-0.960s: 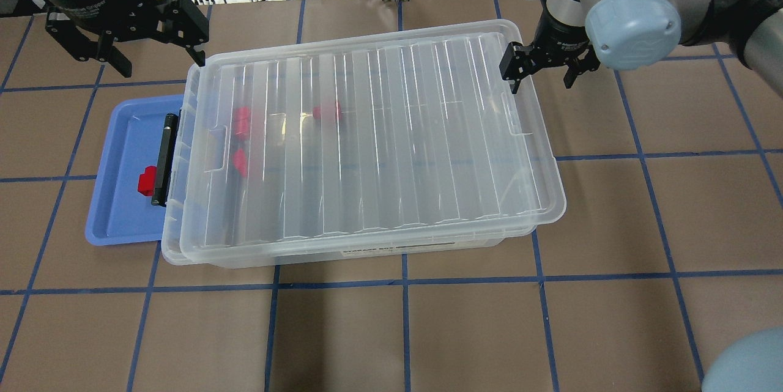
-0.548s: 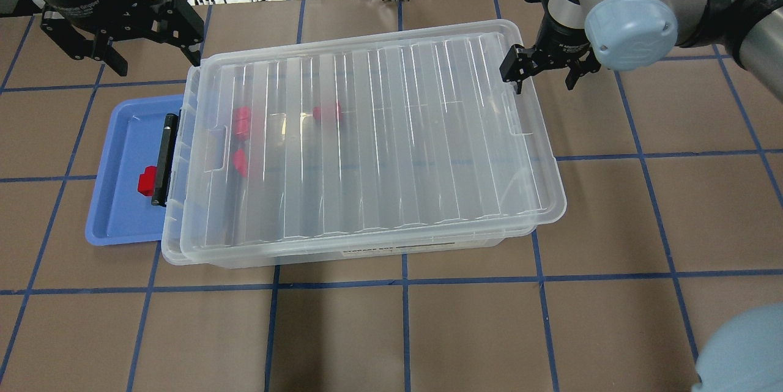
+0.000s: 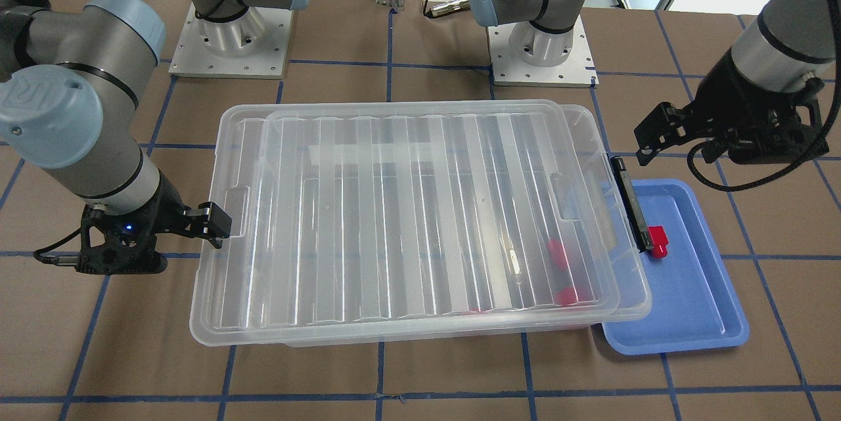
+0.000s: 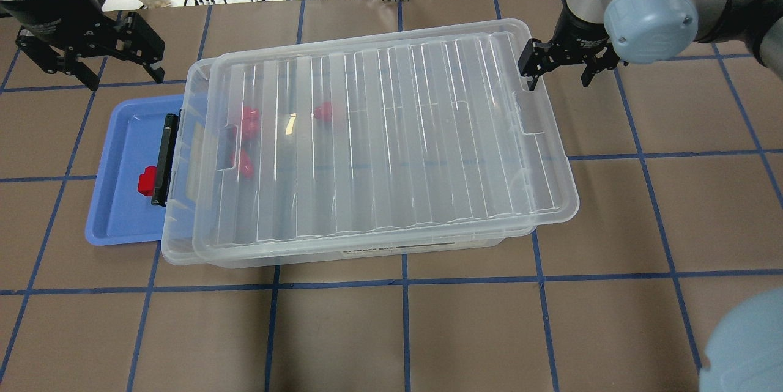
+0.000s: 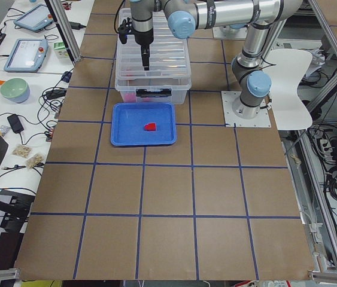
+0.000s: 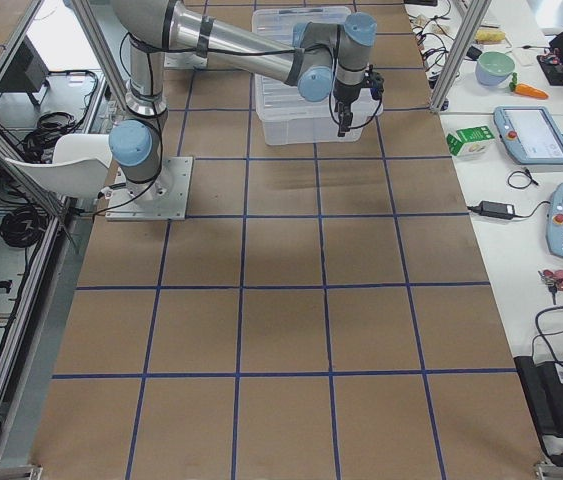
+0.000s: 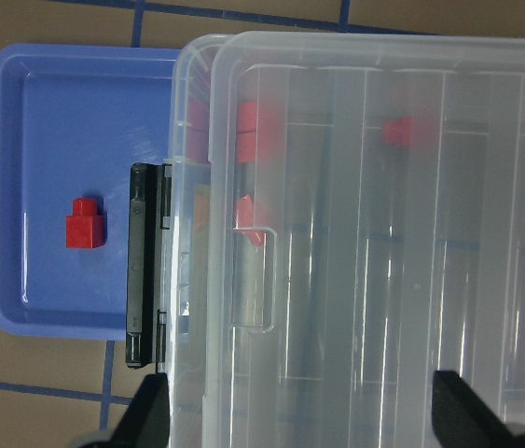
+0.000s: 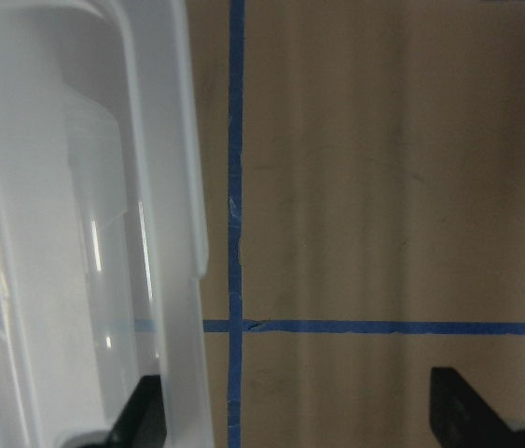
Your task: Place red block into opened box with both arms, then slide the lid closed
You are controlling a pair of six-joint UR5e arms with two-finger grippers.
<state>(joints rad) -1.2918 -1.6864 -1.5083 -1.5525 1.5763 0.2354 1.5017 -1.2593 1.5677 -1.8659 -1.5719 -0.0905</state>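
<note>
The lid (image 4: 397, 135) lies flat on the box (image 4: 179, 221) but off toward the robot's right: its left edge sits inside the box's left rim, leaving an uncovered strip at the latch (image 4: 164, 159) end, and its right end overhangs the box's right wall. One red block (image 4: 145, 180) lies in the tray (image 4: 116, 221), just beside the latch, outside the box; three other blocks (image 4: 324, 112) show through the lid, inside the box near its left end. The box's left end overlaps the tray's edge.

We find bare table (image 4: 642, 227) past the overhanging end and all along the near side. Leftward there is only the uncovered strip, then latch and tray.

The right gripper (image 4: 558, 77) stands at the lid's far right corner, fingers apart, holding nothing; its wrist view has the rim right by one fingertip, and we cannot tell whether they touch. The left gripper (image 4: 125, 74) hangs off the box's far left corner, clear of it, fingers spread wide and empty.

Against half a second ago, the lid has shifted rightward: the open strip is wider, the overhang larger. The right gripper has moved the same way with it. The left gripper, then just beside the lid's far left corner, has drawn away leftward. The blocks lie as before
</note>
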